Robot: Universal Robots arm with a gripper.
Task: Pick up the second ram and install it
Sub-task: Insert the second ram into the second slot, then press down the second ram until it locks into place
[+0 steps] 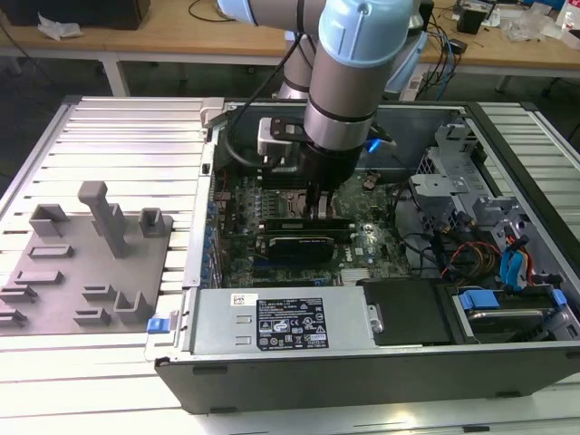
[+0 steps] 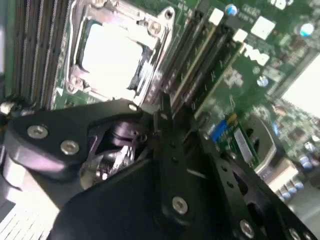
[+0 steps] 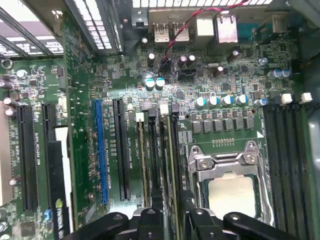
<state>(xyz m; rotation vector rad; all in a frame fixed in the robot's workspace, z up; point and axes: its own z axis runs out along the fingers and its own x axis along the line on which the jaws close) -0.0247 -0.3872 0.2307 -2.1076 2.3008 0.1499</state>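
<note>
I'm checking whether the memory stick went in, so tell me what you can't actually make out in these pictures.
- Exterior view: the arm's wrist covers part of the motherboard behind it.
- Second wrist view: the gripper body hides whatever sits between the fingers; the RAM stick in the slots is blurred.
- First wrist view: the picture's edge cuts off the RAM slots at the fingertips.

Little print is legible; the white label (image 1: 290, 328) on the power supply (image 1: 272, 322) stays unreadable

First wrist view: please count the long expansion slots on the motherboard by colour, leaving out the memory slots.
Blue slot: 1
Black slots: 3
Total: 4
</note>
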